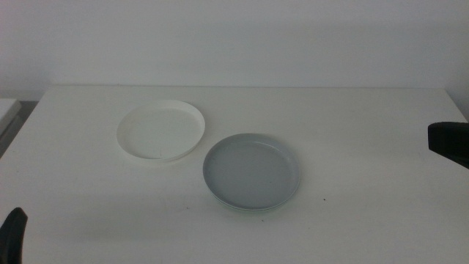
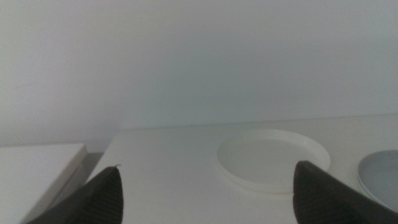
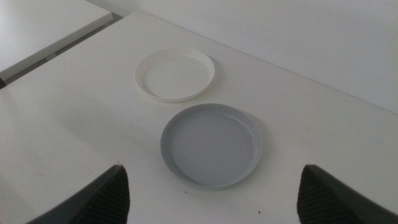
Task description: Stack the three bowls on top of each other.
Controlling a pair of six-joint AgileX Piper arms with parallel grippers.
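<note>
The white bench [image 1: 352,220] lies broad and bare toward its near and right edges. The grey bowl [image 1: 251,171] sits mid-bench, a pale green rim showing beneath its near edge, seemingly nested in the mint bowl. The white bowl [image 1: 161,131] rests just beside it, farther back and left, apart. The right pincer [image 3: 211,219] hangs at the right edge, its jaws wide apart; the left pincer [image 2: 205,211] waits at the near-left corner, jaws likewise spread.

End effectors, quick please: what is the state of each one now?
Left end effector: open, holds nothing, facing the white bowl.
Right end effector: open, holds nothing, facing the grey bowl.
</note>
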